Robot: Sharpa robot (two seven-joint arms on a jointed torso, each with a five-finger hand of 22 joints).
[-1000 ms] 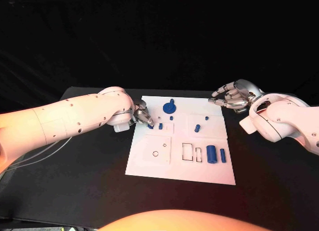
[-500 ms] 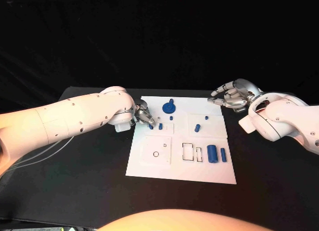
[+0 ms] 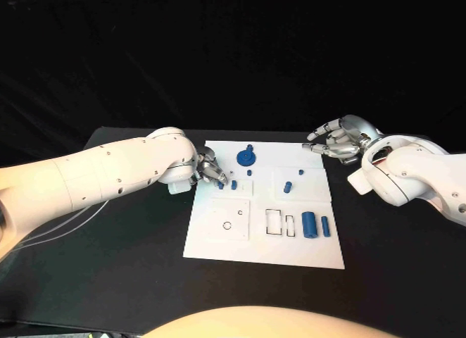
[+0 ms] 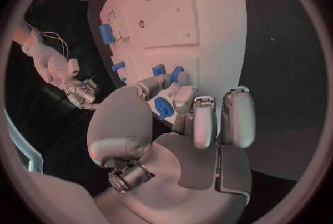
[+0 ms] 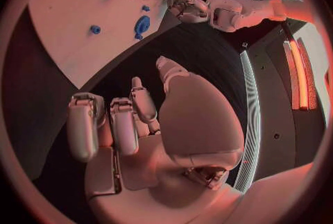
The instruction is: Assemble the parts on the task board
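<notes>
The white task board lies mid-table. My left hand reaches over its far left part. Thumb and fingertip sit against two small blue pieces, also seen from the left wrist; whether one is pinched is unclear. A round blue knobbed part stands at the far edge. Blue pegs stand mid-board, and two blue cylinders lie at the near right. My right hand hovers beyond the far right corner, fingers curled, holding nothing.
The board carries a round hole and rectangular slots in its near half. Black table surrounds the board on all sides. My left forearm lies across the table's left side.
</notes>
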